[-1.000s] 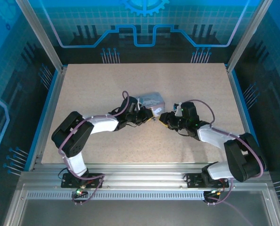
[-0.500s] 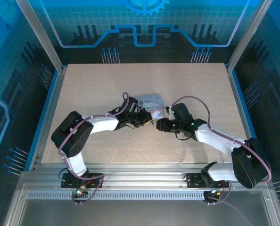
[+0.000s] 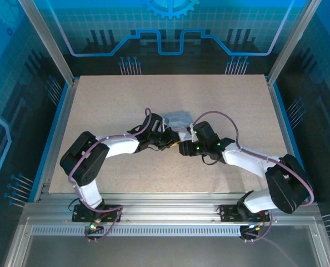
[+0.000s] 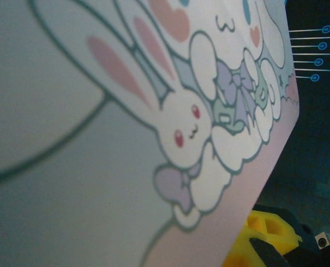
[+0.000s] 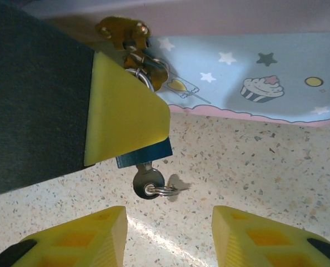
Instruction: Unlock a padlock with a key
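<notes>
Over on the left of the speckled surface [image 3: 109, 100], the left arm [image 3: 118, 146] stretches toward the middle. Its wrist camera sits so close to the tin box [image 4: 154, 111] that the printed bunnies blur.

Seen from the right wrist, one of the left fingers [image 5: 123, 114] lies over the upper part of the padlock [image 5: 148, 154]. It is tight against the box's pale-blue front wall, just below a gold hasp [image 5: 123, 30]. Its partner is hidden, so I cannot tell whether that pair is clenched on the lock or just resting against it.

The lock's bluish bottom edge pokes out under the yellow pad. The key [image 5: 147, 182] sticks out of the lock's underside, head down, with a small ring [image 5: 164, 192] through its head.

Further right, the right fingers [image 5: 265, 236] are partly open and closing. They sit near the key with their tips to either side of it, not touching it. From above, the right arm [image 3: 248, 161] reaches in from the right edge, and its tip nearly meets the left arm's tip just in front of the box.
</notes>
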